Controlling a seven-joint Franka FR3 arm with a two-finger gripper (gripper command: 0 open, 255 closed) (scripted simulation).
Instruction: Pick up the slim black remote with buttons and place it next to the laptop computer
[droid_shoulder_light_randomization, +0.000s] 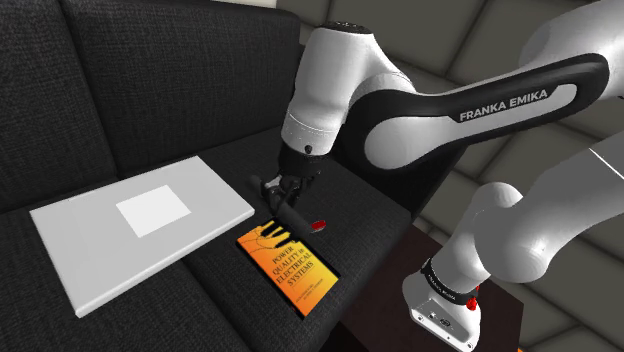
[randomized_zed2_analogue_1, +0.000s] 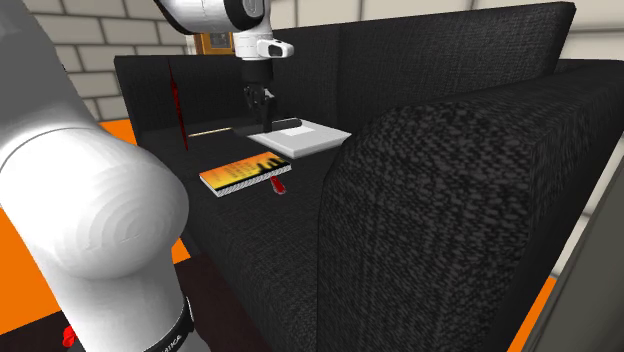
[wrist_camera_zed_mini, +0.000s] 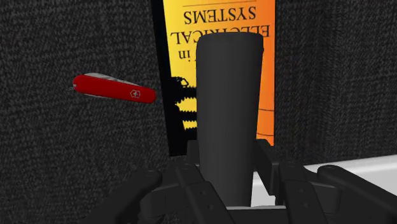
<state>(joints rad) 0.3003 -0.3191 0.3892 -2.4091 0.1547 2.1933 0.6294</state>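
A black woven-fabric sofa (droid_shoulder_light_randomization: 150, 90) filled the scene, its deep seat serving as the work surface. In the second exterior view a pale block wall stood behind it and an orange floor lay beside it. The white Franka arm (droid_shoulder_light_randomization: 450, 110) reached over the seat from its stand at the shoulder view's lower right.

A closed laptop (droid_shoulder_light_randomization: 140, 225), drawn as a plain white slab, lay flat on the seat. Just beside it, toward the shoulder view's right, lay an orange and black book (droid_shoulder_light_randomization: 290, 265) titled "Power Quality in Electrical Systems".

The gripper (droid_shoulder_light_randomization: 283, 195) hung over the strip of seat between the laptop and the book. Its two fingers were closed against the sides of the slim black remote (wrist_camera_zed_mini: 229, 114), which stuck out from the gripper over the book's cover. No buttons could be made out on the remote's visible face. Its place between the fingers suggested that the remote was off the cushion, not resting on it. A small red pocket knife (wrist_camera_zed_mini: 114, 89) lay on the fabric just beside the book, apart from the remote.

The grasp looked done, and the step in hand seemed to be the carry. The next move called for lowering the remote onto bare fabric near the laptop's edge, clear of the book and knife. The fingers would part only once it rested there.
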